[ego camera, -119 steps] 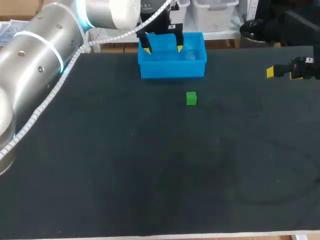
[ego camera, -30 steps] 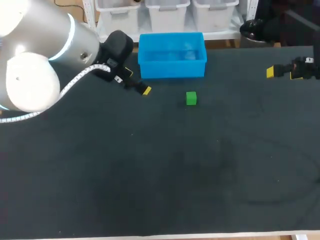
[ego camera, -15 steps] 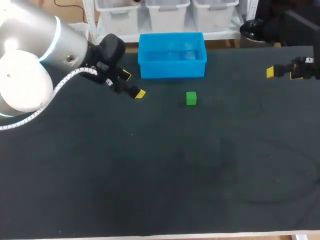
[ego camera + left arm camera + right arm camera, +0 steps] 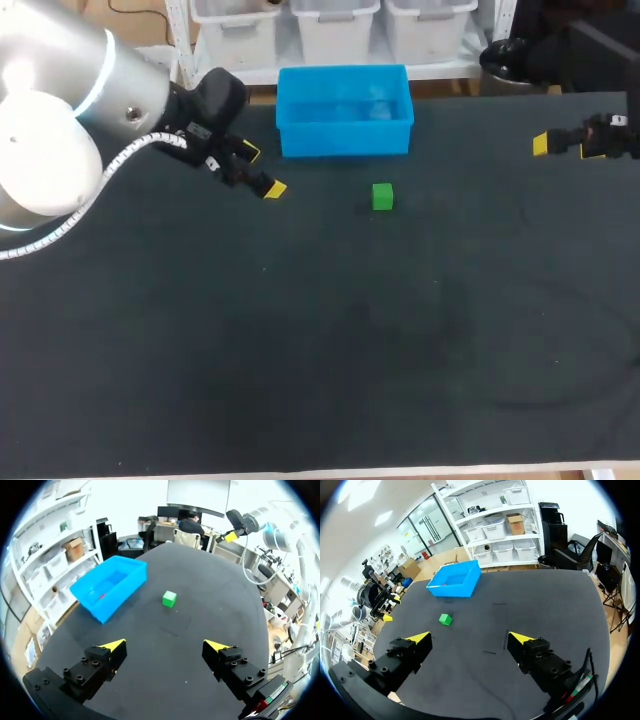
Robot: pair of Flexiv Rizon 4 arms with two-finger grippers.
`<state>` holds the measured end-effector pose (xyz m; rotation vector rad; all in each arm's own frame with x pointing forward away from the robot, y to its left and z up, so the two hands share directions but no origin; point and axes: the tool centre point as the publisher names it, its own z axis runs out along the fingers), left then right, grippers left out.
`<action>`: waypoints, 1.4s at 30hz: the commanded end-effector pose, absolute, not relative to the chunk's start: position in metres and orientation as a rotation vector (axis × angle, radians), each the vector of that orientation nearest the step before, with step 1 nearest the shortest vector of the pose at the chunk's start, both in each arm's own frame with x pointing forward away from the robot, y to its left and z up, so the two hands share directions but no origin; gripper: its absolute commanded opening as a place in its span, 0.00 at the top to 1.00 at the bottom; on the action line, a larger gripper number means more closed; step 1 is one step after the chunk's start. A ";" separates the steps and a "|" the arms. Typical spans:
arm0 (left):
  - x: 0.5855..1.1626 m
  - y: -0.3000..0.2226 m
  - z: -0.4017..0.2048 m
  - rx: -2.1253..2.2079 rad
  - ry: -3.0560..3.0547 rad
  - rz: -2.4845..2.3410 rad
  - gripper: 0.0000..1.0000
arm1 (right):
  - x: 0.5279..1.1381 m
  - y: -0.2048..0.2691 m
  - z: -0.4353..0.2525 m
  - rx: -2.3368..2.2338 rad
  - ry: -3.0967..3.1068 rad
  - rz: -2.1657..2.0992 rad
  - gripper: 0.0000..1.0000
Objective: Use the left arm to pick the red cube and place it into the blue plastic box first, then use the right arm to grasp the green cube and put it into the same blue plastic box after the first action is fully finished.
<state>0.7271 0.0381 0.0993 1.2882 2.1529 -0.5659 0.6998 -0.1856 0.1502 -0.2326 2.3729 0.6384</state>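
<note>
Cube (image 4: pixel 382 196) sits on table (image 4: pixel 300 350) before the box (image 4: pixel 345 138).

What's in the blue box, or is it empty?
Not empty. A small red cube lies inside the blue box, showing as a red spot in both wrist views.

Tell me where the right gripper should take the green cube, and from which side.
Grip the green cube by two opposite side faces, coming straight down from above. It sits flat on the table, clear of the blue plastic box, with nothing against its sides, so the open right gripper should be able to straddle it freely.
</note>
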 end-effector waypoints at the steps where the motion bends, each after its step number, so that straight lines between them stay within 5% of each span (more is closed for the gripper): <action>1: 0.728 0.039 0.099 1.291 2.151 -0.570 0.00 | 0.700 -0.185 0.150 -0.232 2.374 0.637 0.00; 22: 0.728 0.039 0.099 1.291 2.151 -0.570 0.00 | 0.700 -0.185 0.150 -0.232 2.374 0.637 0.00; 42: 0.728 0.039 0.099 1.291 2.151 -0.570 0.00 | 0.765 -0.090 0.164 -0.316 2.446 0.568 0.00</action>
